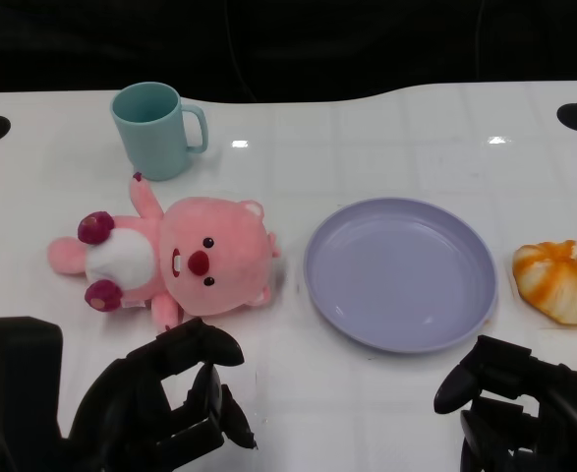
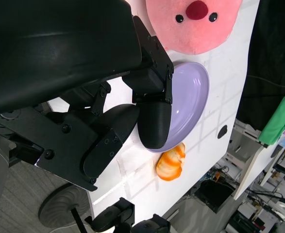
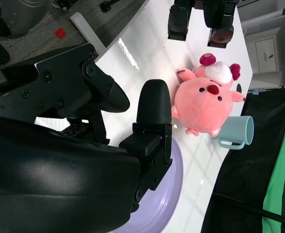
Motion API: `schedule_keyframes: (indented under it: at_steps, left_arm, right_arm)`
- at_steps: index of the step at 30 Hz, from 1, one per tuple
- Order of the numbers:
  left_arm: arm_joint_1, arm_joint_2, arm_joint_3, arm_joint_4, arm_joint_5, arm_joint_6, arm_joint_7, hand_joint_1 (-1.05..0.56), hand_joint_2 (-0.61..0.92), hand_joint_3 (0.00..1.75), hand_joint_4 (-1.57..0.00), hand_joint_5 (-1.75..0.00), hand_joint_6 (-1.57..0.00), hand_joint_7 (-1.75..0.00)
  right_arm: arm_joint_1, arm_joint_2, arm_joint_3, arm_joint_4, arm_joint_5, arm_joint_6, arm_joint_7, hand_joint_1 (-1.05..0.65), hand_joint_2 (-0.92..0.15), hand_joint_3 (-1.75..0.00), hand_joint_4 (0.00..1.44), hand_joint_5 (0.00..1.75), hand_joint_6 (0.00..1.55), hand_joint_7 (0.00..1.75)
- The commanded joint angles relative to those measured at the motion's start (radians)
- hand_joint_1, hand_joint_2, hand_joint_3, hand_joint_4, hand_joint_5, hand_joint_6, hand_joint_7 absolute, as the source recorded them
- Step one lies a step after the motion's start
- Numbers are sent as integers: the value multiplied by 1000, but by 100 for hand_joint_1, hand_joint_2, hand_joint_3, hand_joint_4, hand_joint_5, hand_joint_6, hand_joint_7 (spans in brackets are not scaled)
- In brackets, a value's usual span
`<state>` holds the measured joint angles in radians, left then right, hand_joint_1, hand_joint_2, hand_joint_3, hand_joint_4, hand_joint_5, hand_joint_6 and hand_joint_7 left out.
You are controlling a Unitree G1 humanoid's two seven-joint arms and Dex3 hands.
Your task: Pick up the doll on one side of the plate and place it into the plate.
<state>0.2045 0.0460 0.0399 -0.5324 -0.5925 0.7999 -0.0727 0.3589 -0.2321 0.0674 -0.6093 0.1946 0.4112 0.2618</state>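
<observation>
The doll [image 1: 175, 258] lies on the table [image 1: 367, 147] just left of the empty plate [image 1: 400, 272], untouched. The left hand [image 1: 165, 403] and right hand [image 1: 524, 408] hover nearby, nearly closed and holding nothing; grasp and placement remain.

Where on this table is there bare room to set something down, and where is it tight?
Bare patches: behind the plate to the right of the cup, and the front strip between the left hand and right hand. Tight: the doll nearly meets the plate, and the orange bun sits close to its other side.
</observation>
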Motion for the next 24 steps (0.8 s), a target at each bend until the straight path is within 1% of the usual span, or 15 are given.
schedule_keyframes:
  at_steps: [1,4,10,15,19,21,24]
  left_arm:
    - [-1,20,11,-2,2,-10,-13,-14,54,123,-76,-175,-71,-159]
    - [-5,19,15,1,-4,-13,-17,-13,57,121,-74,-173,-74,-146]
    - [-6,19,10,0,5,-35,-21,-14,59,118,-75,-165,-74,-134]
    - [0,20,-10,-17,46,-82,-11,-15,50,125,-75,-157,-75,-124]
    - [-2,21,-14,-4,75,-144,-29,-20,42,128,-68,-160,-68,-124]
    - [-10,18,-2,-1,72,-152,-26,-22,42,127,-65,-159,-65,-124]
    - [-20,21,9,-8,76,-161,-22,-25,42,120,-64,-154,-64,-119]
  right_arm:
    - [-3,1,-8,4,8,-6,1,-11,-68,-111,66,175,51,155]
    - [-8,-2,-7,8,6,-3,2,-11,-68,-112,67,175,51,155]
    - [-13,-1,-9,25,8,-20,11,-10,-67,-112,68,175,51,154]
    - [-15,-1,-6,18,4,-7,6,-9,-68,-113,67,175,50,154]
    - [-16,-2,-3,16,0,-2,2,-9,-68,-112,67,175,51,154]
    - [-15,-1,-1,19,1,-9,5,-8,-68,-112,67,175,51,154]
    - [-14,1,1,17,0,-9,2,-9,-68,-112,67,175,50,154]
